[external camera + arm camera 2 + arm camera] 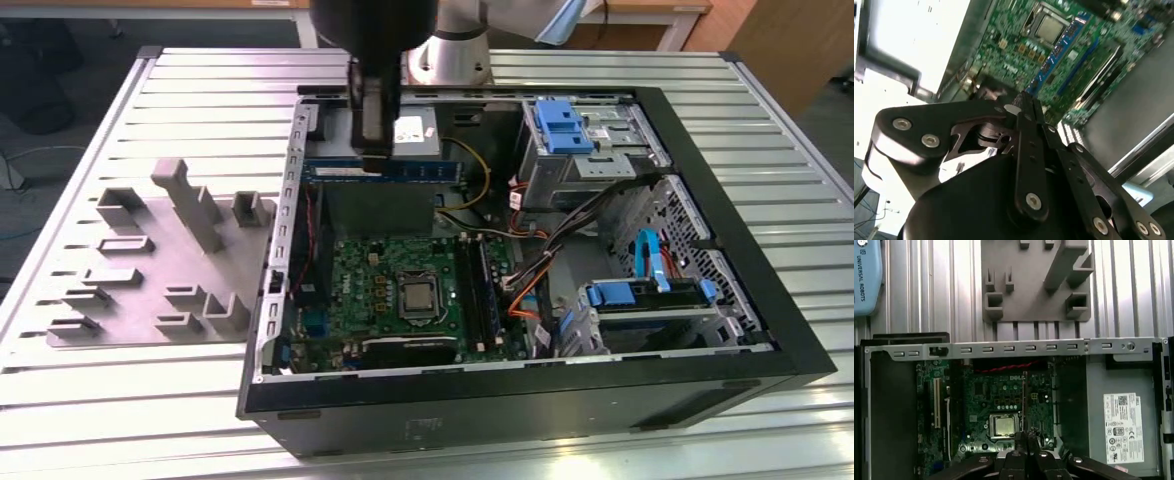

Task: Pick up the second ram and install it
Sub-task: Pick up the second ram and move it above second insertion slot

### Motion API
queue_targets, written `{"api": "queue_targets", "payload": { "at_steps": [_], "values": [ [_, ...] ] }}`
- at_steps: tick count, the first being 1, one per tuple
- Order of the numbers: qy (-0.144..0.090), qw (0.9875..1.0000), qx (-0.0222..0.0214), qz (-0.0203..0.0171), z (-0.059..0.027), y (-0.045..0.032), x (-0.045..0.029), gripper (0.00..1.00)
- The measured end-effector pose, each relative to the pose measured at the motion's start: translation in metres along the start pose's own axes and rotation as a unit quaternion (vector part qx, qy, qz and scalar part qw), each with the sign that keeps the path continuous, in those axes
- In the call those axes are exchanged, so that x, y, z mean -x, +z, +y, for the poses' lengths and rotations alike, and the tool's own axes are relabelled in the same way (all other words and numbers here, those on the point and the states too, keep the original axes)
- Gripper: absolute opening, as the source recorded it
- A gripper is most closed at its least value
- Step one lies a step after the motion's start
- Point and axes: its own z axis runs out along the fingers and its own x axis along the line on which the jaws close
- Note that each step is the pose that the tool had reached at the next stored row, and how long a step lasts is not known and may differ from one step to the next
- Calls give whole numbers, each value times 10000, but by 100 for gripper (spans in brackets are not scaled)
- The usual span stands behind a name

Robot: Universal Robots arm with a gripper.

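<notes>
Gripper (376,152) is clamped on the second ram (416,171), jaws pinched onto its flat faces a little off its middle. In the exterior view the stick lies level and on edge inside the open computer case (747,300), past the far edge of the motherboard (400,290). It looks held clear of the board and not seated, though height is hard to judge.

In the first wrist view the ram shows edge-on as a thin dark line (1024,400) running out from the gripper (1025,437), just beside the processor (1004,425). In the second wrist view its blue strip (1056,52) reaches out from the closed jaws over the board.

The grey fixture plate (160,260) sits on the slatted table (80,420) at the exterior view's left of the case, well apart from the ram.
</notes>
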Motion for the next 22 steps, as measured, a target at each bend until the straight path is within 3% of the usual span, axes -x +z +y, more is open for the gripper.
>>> {"api": "queue_targets", "payload": {
  "at_steps": [1, 3, 22],
  "values": [
    [0, 10000, 1, 0, -45, -2, 3, 13],
    [0, 10000, 2, 0, -251, 18, 12, 13],
    [0, 10000, 3, 1, -314, 359, -35, 13]
  ]
}}
